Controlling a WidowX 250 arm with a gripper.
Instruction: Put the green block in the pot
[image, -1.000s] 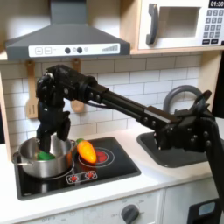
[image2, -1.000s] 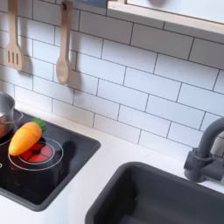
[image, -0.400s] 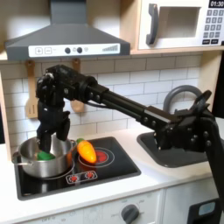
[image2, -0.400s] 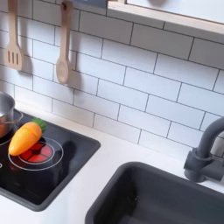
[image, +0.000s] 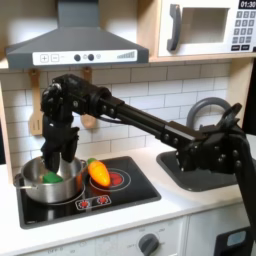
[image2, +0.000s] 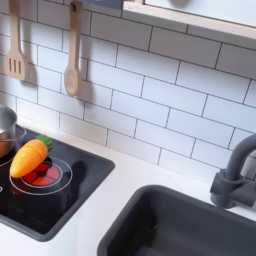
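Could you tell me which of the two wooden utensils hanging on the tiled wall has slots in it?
The slotted spatula on the second exterior view's left; the wooden spoon beside it, to its right, has a solid bowl.

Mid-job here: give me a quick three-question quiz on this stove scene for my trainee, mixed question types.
1. True or false: the green block lies inside the pot in the first exterior view.
2. Multiple choice: in both exterior views, the orange toy vegetable rests on
A. the sink basin
B. the black stovetop
C. the white counter
3. Fill in: in the first exterior view, the gripper is directly above the ____.

Key:
1. True
2. B, on the black stovetop, beside the pot
3. pot; its jaws are partly open.
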